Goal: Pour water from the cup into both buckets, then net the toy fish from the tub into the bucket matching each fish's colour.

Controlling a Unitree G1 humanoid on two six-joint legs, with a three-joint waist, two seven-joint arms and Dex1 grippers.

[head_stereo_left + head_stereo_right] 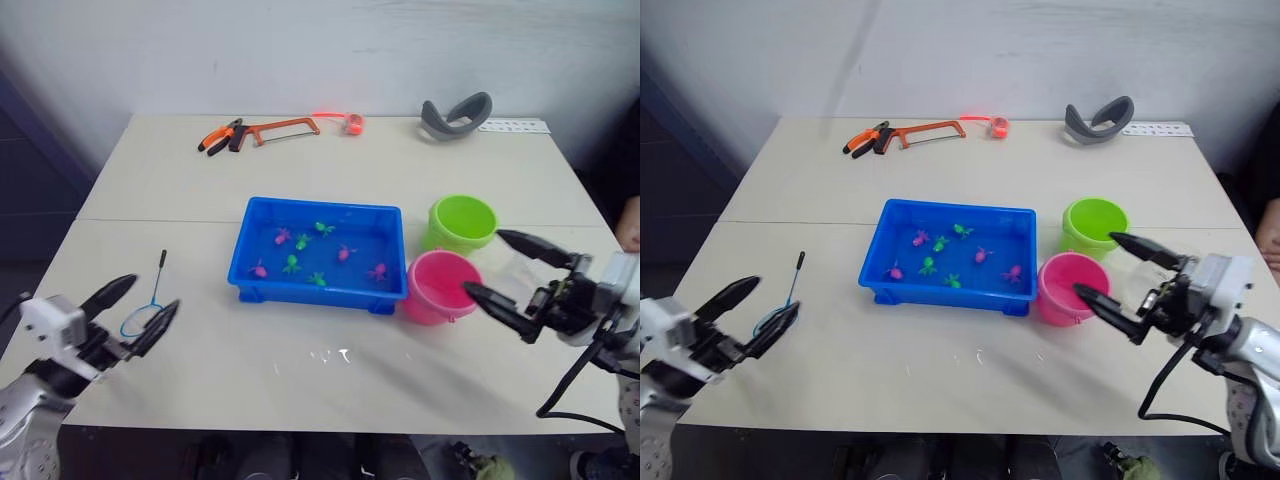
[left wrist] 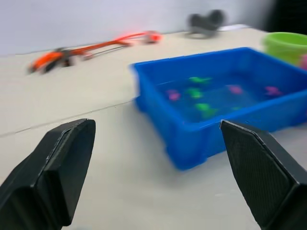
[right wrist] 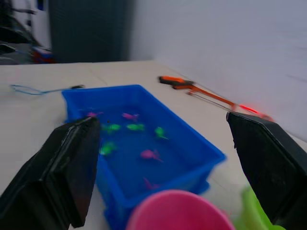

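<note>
Both grippers, left [image 1: 128, 309] and right [image 1: 508, 276], are spread wide and empty; bare tabletop [image 1: 330, 380] is seen near the tub [image 1: 318, 291].

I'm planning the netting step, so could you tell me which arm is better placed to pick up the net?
Left: the open left gripper hovers right over the net; the right gripper is by the buckets.

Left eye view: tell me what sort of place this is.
Probably a lab or workshop set up for a robot trial, not a home. A plain beige table against a bare white wall carries a hacksaw and orange-handled pliers at the back, with a blue tub of toy fish staged mid-table.
</note>
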